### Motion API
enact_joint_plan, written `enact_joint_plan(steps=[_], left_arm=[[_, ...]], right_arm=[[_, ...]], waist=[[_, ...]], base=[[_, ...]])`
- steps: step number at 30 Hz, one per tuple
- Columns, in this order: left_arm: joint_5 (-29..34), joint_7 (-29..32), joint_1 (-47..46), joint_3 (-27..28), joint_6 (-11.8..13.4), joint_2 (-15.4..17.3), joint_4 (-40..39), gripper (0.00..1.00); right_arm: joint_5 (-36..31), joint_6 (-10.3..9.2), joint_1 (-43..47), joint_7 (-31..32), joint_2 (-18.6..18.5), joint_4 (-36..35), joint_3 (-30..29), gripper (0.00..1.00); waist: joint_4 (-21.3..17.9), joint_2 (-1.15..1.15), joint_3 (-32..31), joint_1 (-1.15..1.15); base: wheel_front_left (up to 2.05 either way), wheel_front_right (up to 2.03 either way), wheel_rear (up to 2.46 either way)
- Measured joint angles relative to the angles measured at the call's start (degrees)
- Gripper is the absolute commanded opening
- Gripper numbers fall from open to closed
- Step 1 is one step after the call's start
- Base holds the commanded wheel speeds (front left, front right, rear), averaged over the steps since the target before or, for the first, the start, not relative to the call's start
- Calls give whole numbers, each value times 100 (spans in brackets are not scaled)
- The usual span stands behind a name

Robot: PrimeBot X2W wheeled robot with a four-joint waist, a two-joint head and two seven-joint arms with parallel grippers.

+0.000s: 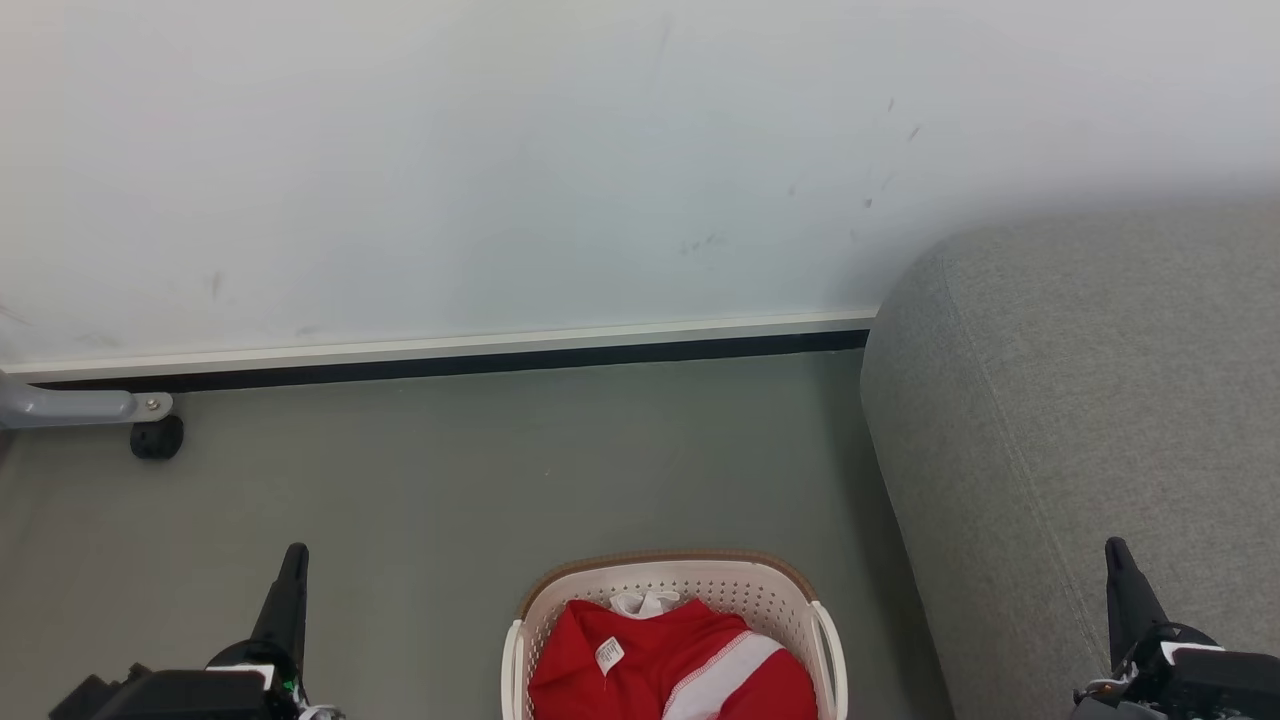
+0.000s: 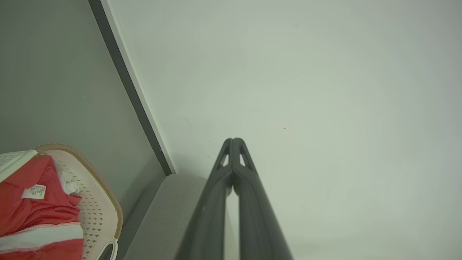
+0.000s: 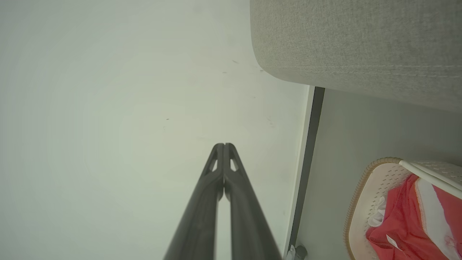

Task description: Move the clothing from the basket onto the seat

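Red clothing with white stripes and a small white neck label lies heaped in the cream perforated basket on the floor at the bottom centre of the head view. The grey fabric seat rises right beside the basket. My left gripper is shut and empty at the lower left, well apart from the basket. Over the seat's arm at the lower right, my right gripper is shut too, holding nothing. The wrist views show the left gripper and the right gripper with tips pressed together, well away from the clothing.
A pale wall with a dark skirting strip runs behind the grey floor. A grey metal leg with a black castor stands at the far left by the wall.
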Motion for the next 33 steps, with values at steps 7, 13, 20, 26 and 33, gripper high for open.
enact_joint_plan(steps=[7,13,20,26,33], left_arm=[[0,0,0,0,0,0,0,0],[0,0,0,0,0,0,0,0],[0,0,0,0,0,0,0,0],[0,0,0,0,0,0,0,0],[0,0,0,0,0,0,0,0]], right_arm=[[0,0,0,0,0,0,0,0],[0,0,0,0,0,0,0,0],[0,0,0,0,0,0,0,0],[0,0,0,0,0,-1,0,0],[0,0,0,0,0,-1,0,0]], waist=[[0,0,0,0],[0,0,0,0],[0,0,0,0],[0,0,0,0],[0,0,0,0]], base=[[0,0,0],[0,0,0],[0,0,0],[0,0,0],[0,0,0]])
